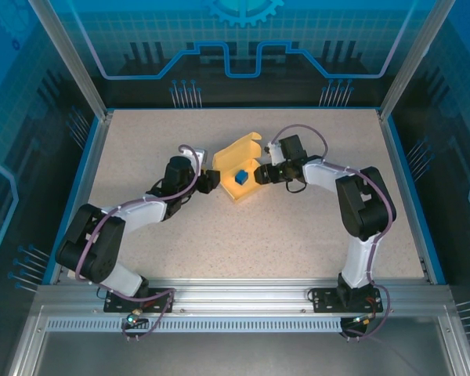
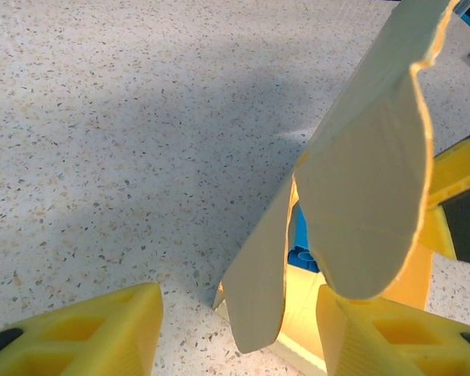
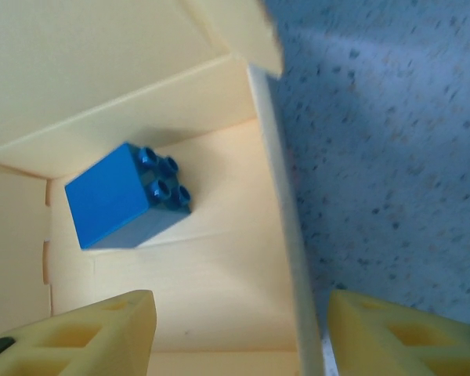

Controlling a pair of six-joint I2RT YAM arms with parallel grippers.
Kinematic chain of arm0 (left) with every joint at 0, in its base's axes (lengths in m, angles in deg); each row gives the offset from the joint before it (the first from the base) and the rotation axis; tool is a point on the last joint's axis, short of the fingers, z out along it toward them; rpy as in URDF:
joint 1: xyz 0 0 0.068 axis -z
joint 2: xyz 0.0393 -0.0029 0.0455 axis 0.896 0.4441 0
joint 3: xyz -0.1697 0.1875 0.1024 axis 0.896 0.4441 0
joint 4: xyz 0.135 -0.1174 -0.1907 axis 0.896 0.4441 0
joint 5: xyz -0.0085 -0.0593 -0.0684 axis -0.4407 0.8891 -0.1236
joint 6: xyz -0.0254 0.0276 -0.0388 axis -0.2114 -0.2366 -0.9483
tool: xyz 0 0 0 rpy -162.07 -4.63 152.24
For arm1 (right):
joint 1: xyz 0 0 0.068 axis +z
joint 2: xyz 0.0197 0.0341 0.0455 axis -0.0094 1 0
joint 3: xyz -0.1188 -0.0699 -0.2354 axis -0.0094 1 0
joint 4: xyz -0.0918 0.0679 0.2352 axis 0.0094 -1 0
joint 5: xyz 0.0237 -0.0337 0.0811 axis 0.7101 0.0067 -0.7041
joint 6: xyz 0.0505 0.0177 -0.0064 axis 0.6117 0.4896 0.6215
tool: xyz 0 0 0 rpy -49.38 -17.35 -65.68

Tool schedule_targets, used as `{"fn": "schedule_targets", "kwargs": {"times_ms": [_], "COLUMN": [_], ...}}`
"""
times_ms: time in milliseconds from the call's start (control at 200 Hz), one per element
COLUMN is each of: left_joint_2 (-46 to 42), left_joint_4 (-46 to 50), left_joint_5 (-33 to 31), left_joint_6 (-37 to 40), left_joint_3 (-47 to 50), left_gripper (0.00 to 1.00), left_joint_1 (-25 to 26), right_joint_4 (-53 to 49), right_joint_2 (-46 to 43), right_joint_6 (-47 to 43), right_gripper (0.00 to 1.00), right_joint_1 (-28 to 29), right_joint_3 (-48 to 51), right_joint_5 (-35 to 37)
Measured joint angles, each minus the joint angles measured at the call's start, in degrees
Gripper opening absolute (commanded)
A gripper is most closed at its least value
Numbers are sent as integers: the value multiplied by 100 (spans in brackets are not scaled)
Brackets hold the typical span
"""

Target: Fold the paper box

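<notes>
Near edge: both arm bases bolted to aluminium rail. Left jaws stand apart, straddling rounded flap without pinching, likely placed to tuck it inward. Right jaws also apart, astride opposite box wall, probably steadying that side. Paper box mid-table between both arms, lid open, fold unfinished; blue cube inside. Table speckled beige, blue-edged. Beyond: blue-lit enclosure panels.
</notes>
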Motion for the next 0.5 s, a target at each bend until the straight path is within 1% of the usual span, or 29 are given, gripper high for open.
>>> {"fn": "schedule_targets", "kwargs": {"times_ms": [140,270,365,500], "left_joint_2": [-2,-2,-2,-2], "left_joint_4": [-13,-15,-15,-15], "left_joint_5": [-26,-68,-79,-90], "left_joint_6": [26,133,168,234], "left_joint_3": [39,39,39,37], "left_gripper": [60,62,63,63], "left_joint_1": [-7,-42,-87,-131], "right_joint_4": [48,68,79,72], "right_joint_2": [-166,-450,-623,-785], "right_joint_6": [66,83,35,-212], "right_gripper": [60,62,65,66], "right_joint_1": [214,398,404,369], "right_joint_3": [387,629,656,608], "right_joint_5": [-11,-4,90,404]}}
